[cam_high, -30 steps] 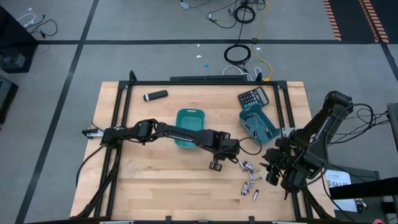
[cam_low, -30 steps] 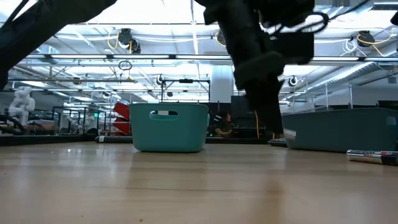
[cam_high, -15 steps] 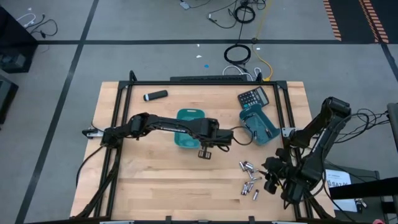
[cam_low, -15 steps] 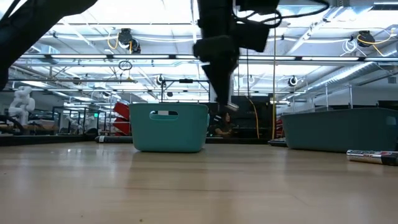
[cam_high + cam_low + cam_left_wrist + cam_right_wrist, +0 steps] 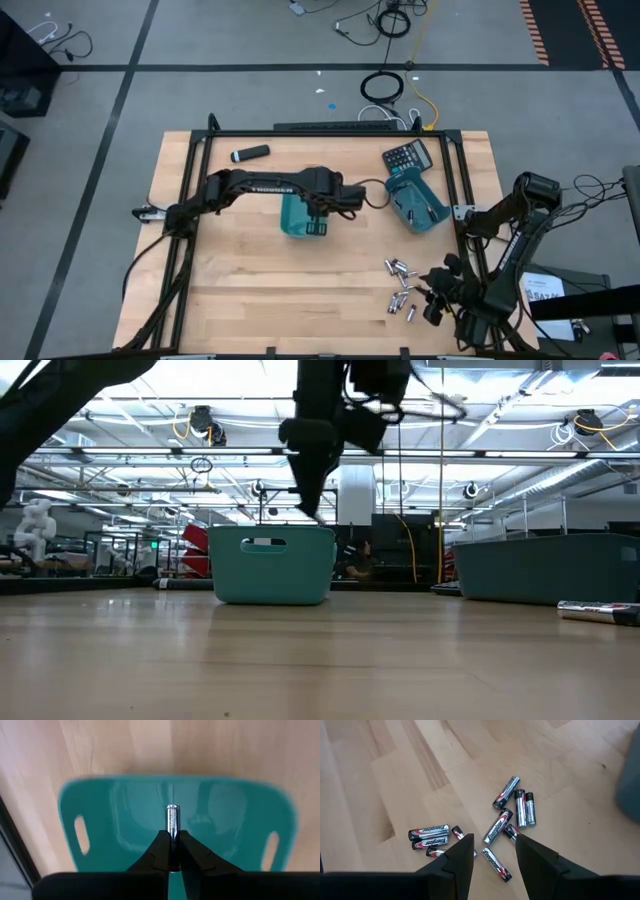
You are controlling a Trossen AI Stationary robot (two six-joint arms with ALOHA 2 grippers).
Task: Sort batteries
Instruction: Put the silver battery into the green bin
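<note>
My left gripper (image 5: 317, 225) hangs over the middle teal bin (image 5: 300, 205), shut on one silvery battery (image 5: 172, 820). In the low view my left gripper (image 5: 312, 510) is just above the bin's rim (image 5: 273, 532). The other batteries (image 5: 400, 290) lie loose on the wood at the near right. My right gripper (image 5: 432, 298) is beside them, and in the right wrist view it (image 5: 493, 840) is open above the batteries (image 5: 507, 815), touching nothing. My left gripper pinches the battery between its two fingertips at one end (image 5: 172, 836). The battery lies along the fingers, and its free end (image 5: 172, 810) sticks out past them. The fingers point down from above. The battery is lifted clear, over the bin's hollow.
A second teal bin (image 5: 415, 200) stands at the far right, tilted, with a dark calculator (image 5: 407, 156) behind it. A black cylinder with a white tip (image 5: 250, 153) lies at the far left. Bare wood spreads over the table's near left.
My left gripper, still shut on the battery, has risen and gone from beside the loose batteries toward the far left, ending over the middle bin and tipping to point more steeply down. My right gripper has sunk and moved toward the near edge, closer to the loose batteries.
</note>
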